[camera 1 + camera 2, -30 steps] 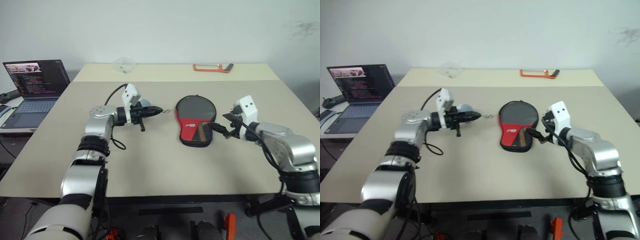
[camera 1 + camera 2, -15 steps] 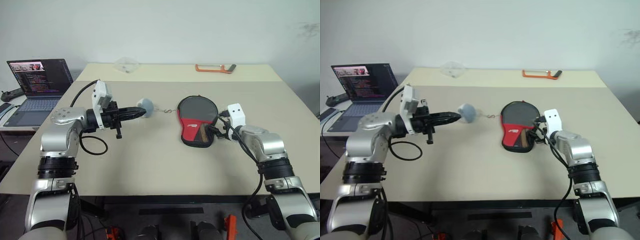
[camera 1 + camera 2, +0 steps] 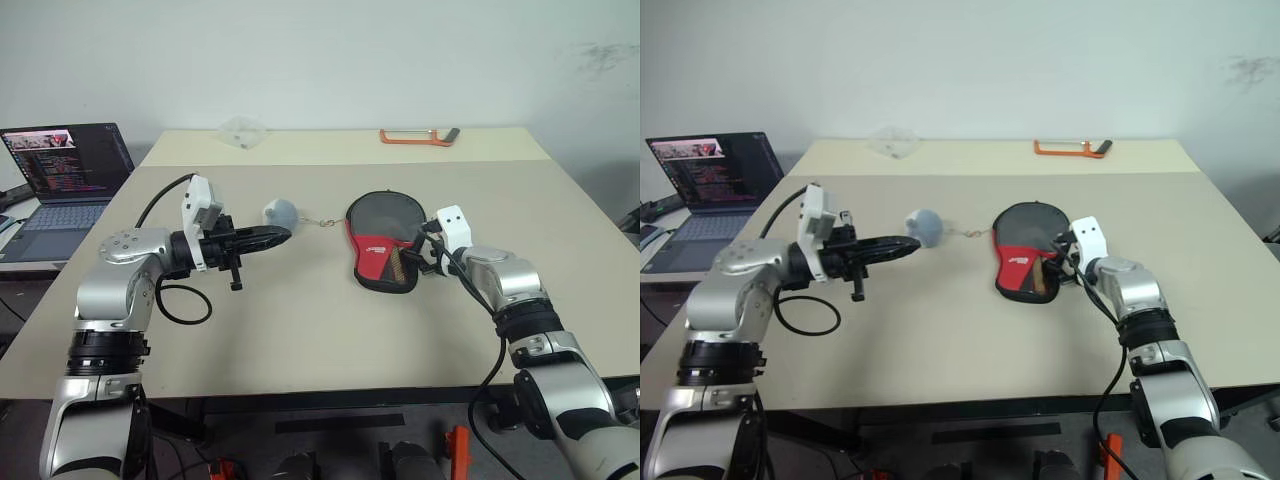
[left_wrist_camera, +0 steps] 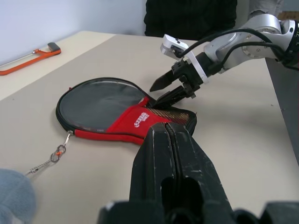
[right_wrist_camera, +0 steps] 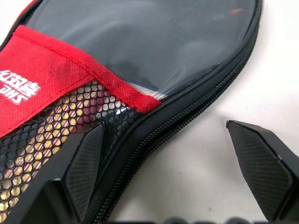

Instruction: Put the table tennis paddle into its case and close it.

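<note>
The paddle-shaped black fabric zip case with a red lower part, white logo and mesh pocket lies flat near the middle of the beige counter, round end toward the far wall and narrow end toward the robot. Through the mesh something striped shows, probably the handle of the paddle inside, though the blade itself cannot be made out.

The case looks light and soft, a thin pouch stiffened only by what is in it, so it would likely slide on the smooth counter if pushed from one side. Its zip track runs around the rim and is the natural line to work; a small chain with a grey fuzzy ball charm trails from the round end and looks like the easiest pull to pinch.

The right claw is released, its fingers spread wide, one over the mesh by the narrow end and the other over bare counter just beside the zip edge. The left claw is clenched on nothing, level, its tip near the charm.

There is open room all round. An orange-framed hacksaw and a clear plastic piece lie well apart at the far edge, and an open laptop stands off to the left.
</note>
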Robot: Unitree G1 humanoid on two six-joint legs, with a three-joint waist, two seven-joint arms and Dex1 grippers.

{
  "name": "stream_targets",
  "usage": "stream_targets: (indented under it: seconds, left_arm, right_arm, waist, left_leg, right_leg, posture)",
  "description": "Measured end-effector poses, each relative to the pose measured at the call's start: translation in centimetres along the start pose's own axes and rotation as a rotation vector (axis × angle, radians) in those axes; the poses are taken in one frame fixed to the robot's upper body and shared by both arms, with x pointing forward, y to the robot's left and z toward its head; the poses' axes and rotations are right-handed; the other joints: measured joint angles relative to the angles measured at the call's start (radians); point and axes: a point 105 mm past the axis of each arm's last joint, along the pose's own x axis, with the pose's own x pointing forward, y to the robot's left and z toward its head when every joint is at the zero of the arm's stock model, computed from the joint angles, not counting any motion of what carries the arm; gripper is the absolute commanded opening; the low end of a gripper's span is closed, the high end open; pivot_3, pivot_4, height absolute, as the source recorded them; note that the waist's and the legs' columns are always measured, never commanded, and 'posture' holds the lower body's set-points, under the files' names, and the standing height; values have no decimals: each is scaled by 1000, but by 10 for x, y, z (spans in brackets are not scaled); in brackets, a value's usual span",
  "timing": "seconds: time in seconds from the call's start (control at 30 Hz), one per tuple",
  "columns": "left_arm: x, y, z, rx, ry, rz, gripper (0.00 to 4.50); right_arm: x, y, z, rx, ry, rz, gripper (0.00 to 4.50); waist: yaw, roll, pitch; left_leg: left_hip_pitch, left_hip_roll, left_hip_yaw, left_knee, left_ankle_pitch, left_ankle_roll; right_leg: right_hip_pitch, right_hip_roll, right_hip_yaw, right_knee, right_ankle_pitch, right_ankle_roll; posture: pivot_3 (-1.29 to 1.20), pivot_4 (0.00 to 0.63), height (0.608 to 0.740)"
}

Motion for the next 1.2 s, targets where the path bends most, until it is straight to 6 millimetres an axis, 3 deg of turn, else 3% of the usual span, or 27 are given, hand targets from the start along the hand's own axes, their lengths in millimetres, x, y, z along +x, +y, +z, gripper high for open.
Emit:
stream_targets:
  seconds: [0.23,0.43,0.7,0.87,1.1,1.2]
  left_arm:
    - [-4,-2,-9,-12,35,-2,0]
    - [-7,-9,-20,-32,66,-22,0]
    - [-11,-37,-37,-95,100,-120,0]
    - [-6,-48,-29,-92,91,-164,0]
    - [6,-57,-11,-87,91,-222,0]
    - [7,-62,-11,-101,113,-249,0]
  right_arm:
    - [6,13,-7,37,31,73,1883]
    - [12,24,-13,84,53,114,115]
    - [14,39,-3,151,49,197,18]
    - [14,62,0,183,61,301,18]
    - [5,127,2,168,79,496,18]
    - [-6,143,-6,156,94,548,18]
  waist:
    - [-1,0,-3]
    - [-1,-2,-5]
    - [-18,-2,-6]
    - [-29,-2,-5]
    - [-29,-2,-5]
    - [-28,-2,-5]
  left_leg:
    - [5,0,0,-1,-1,2]
    - [22,1,1,-13,-2,3]
    - [22,3,3,-14,-2,3]
    - [22,6,7,-15,-2,2]
    - [15,16,17,-14,-5,-3]
    - [14,17,18,-14,-6,-4]
  right_leg:
    - [4,1,1,0,0,0]
    - [16,1,2,-4,0,-1]
    - [14,2,5,-3,0,-1]
    - [10,6,10,-4,0,-2]
    - [-2,17,20,-2,1,-4]
    - [-3,17,21,-3,1,-4]
  posture:
    - [0,150,740]
    - [0,150,740]
    - [0,150,740]
    - [0,150,740]
    - [0,150,740]
    - [0,150,740]
